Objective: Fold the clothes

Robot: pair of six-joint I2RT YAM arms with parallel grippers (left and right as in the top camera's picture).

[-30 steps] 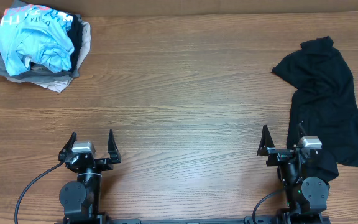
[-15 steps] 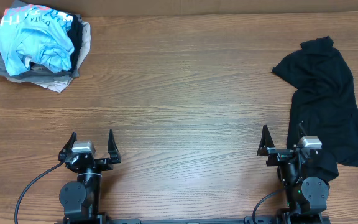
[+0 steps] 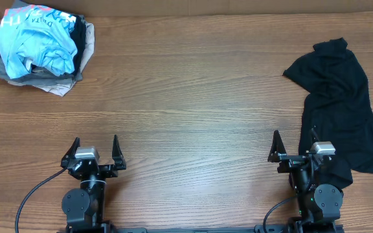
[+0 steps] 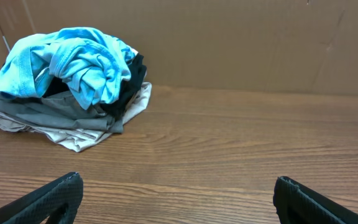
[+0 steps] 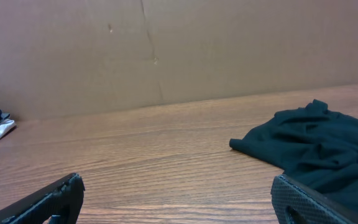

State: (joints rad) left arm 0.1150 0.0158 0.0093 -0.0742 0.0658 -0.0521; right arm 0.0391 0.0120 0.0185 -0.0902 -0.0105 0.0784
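Jaws wide apart on both, empty. Overhead: left gripper (image 3: 96,144), right gripper (image 3: 294,139) low at near table (image 3: 186,97) edge, pointing forward; black garment (image 3: 339,103) crumpled just right of right gripper. Left wrist: pile (image 4: 67,87) far left. Right wrist: garment ahead-right, untouched.

Black garment (image 5: 319,152), right side beyond the right wrist view's edge; grey garments (image 4: 48,109) mostly under the blue shirt (image 4: 73,62).
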